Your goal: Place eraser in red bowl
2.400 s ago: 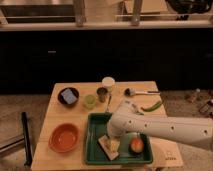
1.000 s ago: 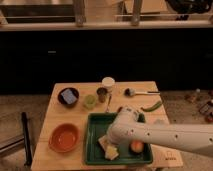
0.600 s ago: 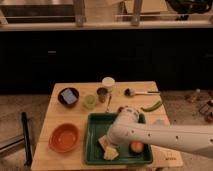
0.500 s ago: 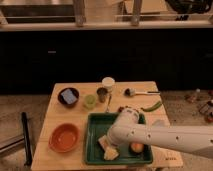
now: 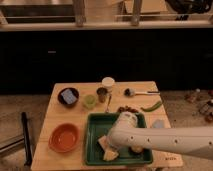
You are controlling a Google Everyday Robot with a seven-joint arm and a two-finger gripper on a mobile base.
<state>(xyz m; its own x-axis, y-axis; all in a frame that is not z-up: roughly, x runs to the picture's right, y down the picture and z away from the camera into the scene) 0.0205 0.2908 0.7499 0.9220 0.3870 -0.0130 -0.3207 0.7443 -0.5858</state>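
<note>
The red bowl [image 5: 64,137] sits empty on the front left of the wooden table, just left of the green tray [image 5: 92,150]. A pale tan block, the eraser [image 5: 102,143], lies in the tray's front left part. My gripper [image 5: 111,144] is at the end of the white arm [image 5: 165,141], which reaches in from the right. The gripper is down in the tray, right at the eraser and partly covering it. Whether it touches the eraser does not show.
A yellow piece [image 5: 110,155] and an orange item [image 5: 136,149] also lie in the tray. Behind the tray are a dark bowl with a blue pad [image 5: 68,96], a green cup [image 5: 89,101], a metal cup [image 5: 102,94], a white cup [image 5: 108,83], a spoon [image 5: 137,92] and a green pepper [image 5: 151,106]. A black pole [image 5: 26,137] stands to the left.
The arm has shifted forward and left, bringing the gripper lower into the tray's front left part over the pale block. Nothing else moved.
</note>
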